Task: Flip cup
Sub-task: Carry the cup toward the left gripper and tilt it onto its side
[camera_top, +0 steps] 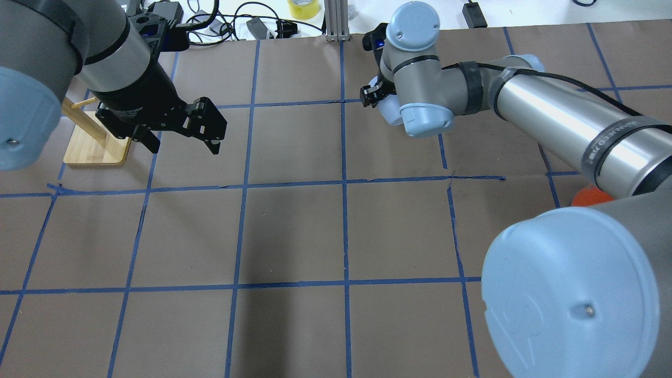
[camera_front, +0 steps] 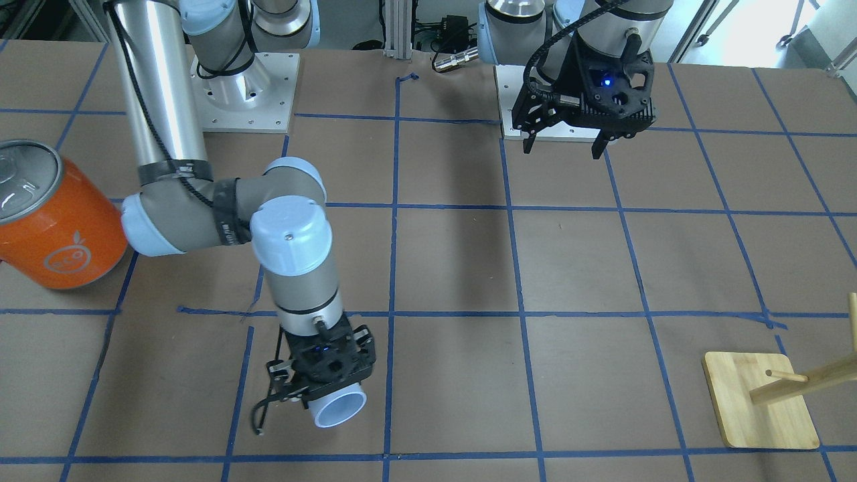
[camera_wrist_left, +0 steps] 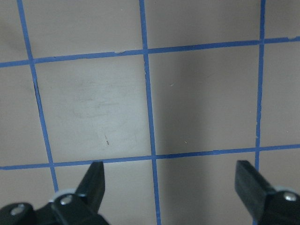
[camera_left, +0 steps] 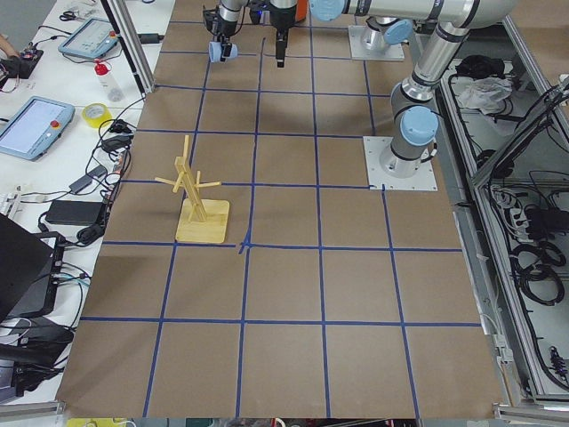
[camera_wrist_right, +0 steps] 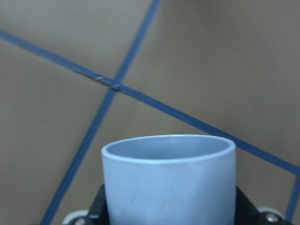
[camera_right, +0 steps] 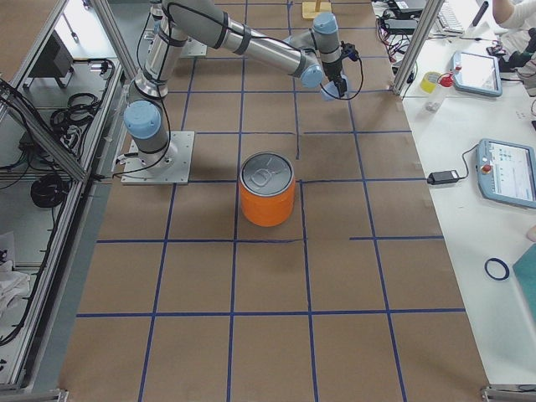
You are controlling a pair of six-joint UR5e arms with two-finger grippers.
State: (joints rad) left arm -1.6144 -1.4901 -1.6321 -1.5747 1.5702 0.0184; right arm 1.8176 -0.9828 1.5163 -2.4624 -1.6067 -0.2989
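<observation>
The cup [camera_front: 338, 405] is a small pale blue-white tumbler, and my right gripper [camera_front: 321, 391] is shut on it. The cup is held tilted a little above the table, its open mouth pointing sideways, toward the front camera. In the right wrist view the cup [camera_wrist_right: 168, 183] fills the lower middle, rim on top, between the fingers. It shows partly in the overhead view [camera_top: 386, 107] under the right wrist. My left gripper [camera_front: 566, 144] is open and empty, high above the table near its base; its fingers [camera_wrist_left: 96, 180] stand wide apart over bare paper.
A large orange can [camera_front: 50, 221] with a silver top stands near the right arm's elbow. A wooden peg rack [camera_front: 760, 408] on a square base stands on the robot's left side. Blue tape lines grid the brown table [camera_front: 455, 268].
</observation>
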